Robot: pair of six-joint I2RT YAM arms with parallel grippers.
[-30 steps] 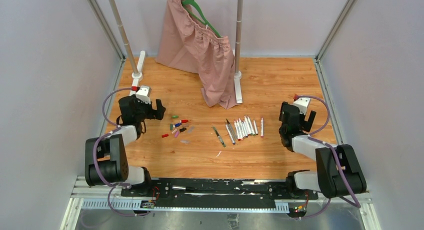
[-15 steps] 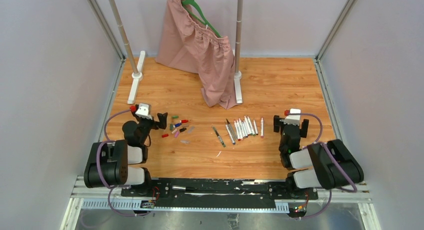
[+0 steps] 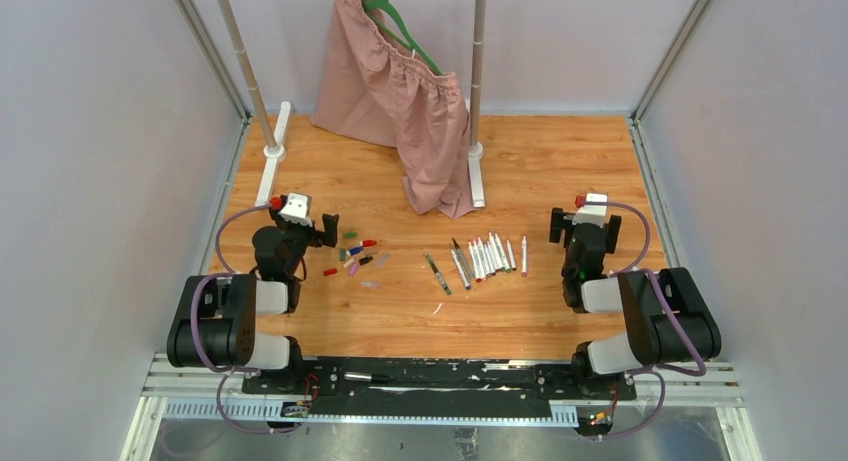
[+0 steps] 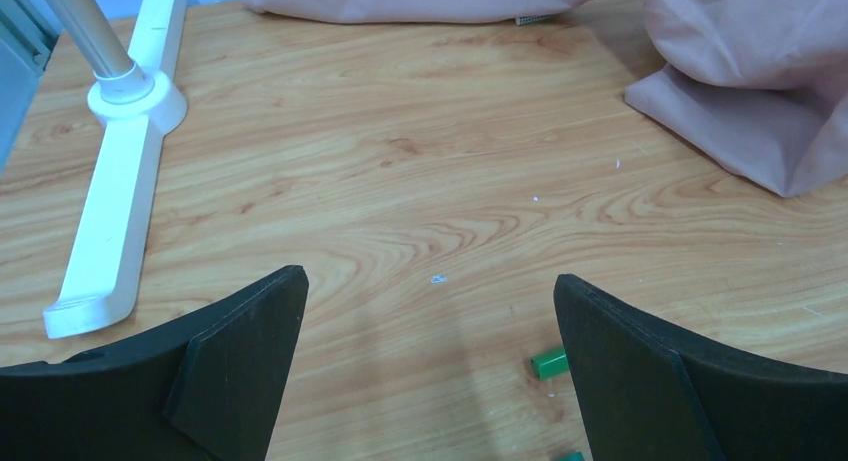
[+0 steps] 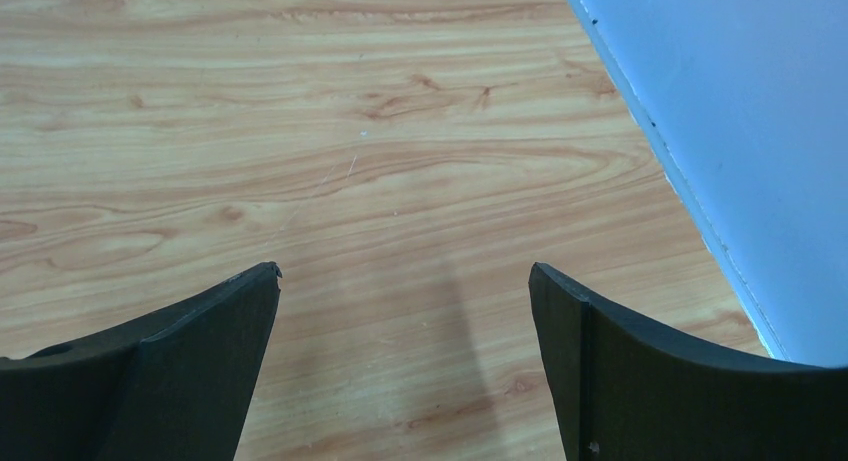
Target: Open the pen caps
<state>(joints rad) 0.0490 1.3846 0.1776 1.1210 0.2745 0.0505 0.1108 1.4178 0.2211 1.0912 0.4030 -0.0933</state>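
Note:
The pen caps (image 3: 354, 252) lie loose in a small cluster on the wooden table, left of centre: red, green, blue, pink and dark ones. A row of white pens (image 3: 487, 255) lies to their right, with two darker pens (image 3: 437, 272) beside it. My left gripper (image 3: 300, 226) stands open just left of the caps, holding nothing. In the left wrist view my left gripper (image 4: 430, 281) points at bare wood, and a green cap (image 4: 548, 363) peeks out beside the right finger (image 4: 640, 361). My right gripper (image 3: 585, 223) is open and empty, right of the pens. In its wrist view my right gripper (image 5: 405, 271) hangs over bare wood.
A clothes rack stands at the back with a pink skirt (image 3: 400, 91) on a green hanger (image 3: 400, 31). Its white feet (image 3: 272, 151) (image 3: 476, 173) rest on the table. The left foot (image 4: 110, 201) and the skirt's hem (image 4: 740, 91) lie ahead of my left gripper. A wall (image 5: 740, 131) runs close on the right.
Both arms drew back toward their bases and then eased forward a little. Both grippers stayed open and empty. Caps and pens have not moved.

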